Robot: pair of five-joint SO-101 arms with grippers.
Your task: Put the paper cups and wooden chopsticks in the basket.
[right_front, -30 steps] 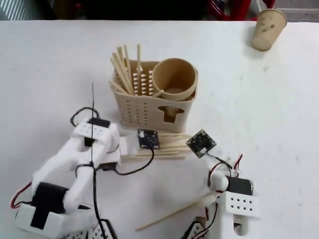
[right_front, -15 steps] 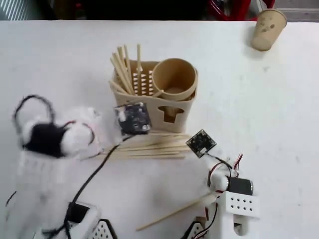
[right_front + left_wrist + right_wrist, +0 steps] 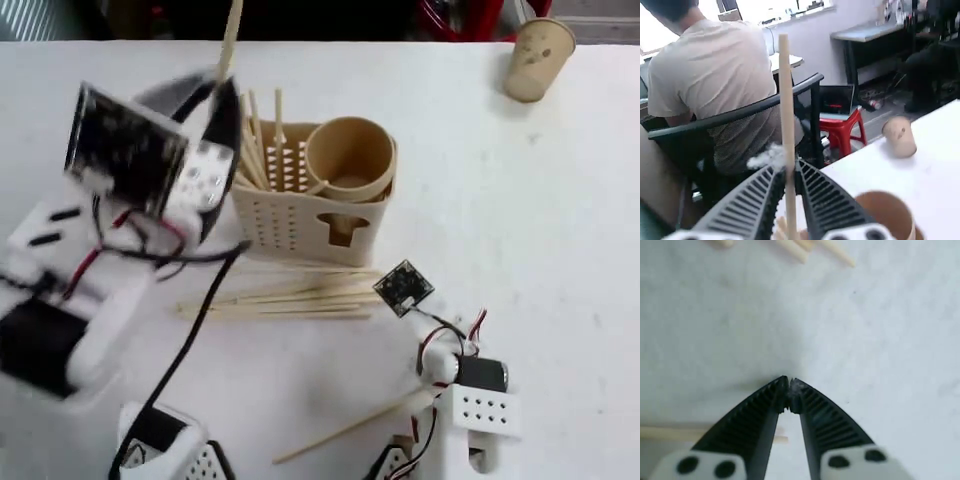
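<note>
A tan perforated basket [image 3: 290, 225] stands mid-table with a paper cup [image 3: 350, 155] and several chopsticks [image 3: 250, 135] upright in it. My left gripper [image 3: 214, 105] is raised just left of the basket, shut on one wooden chopstick [image 3: 229, 40] that points upward; the left wrist view shows that chopstick [image 3: 786, 100] clamped in the left gripper [image 3: 788, 169]. A second paper cup [image 3: 537, 58] lies at the far right corner. Loose chopsticks [image 3: 290, 297] lie in front of the basket. My right gripper [image 3: 788, 383] is shut and empty, just above the table.
One stray chopstick [image 3: 345, 430] lies near the front edge beside the right arm [image 3: 470, 395]. A black cable [image 3: 190, 330] from the left arm trails across the table left of the loose chopsticks. Beyond the table's far edge sits a person on a chair [image 3: 740, 125].
The left arm swung up from the loose pile in front of the basket, carrying one chopstick to a raised spot left of the basket. The right arm has stayed still.
</note>
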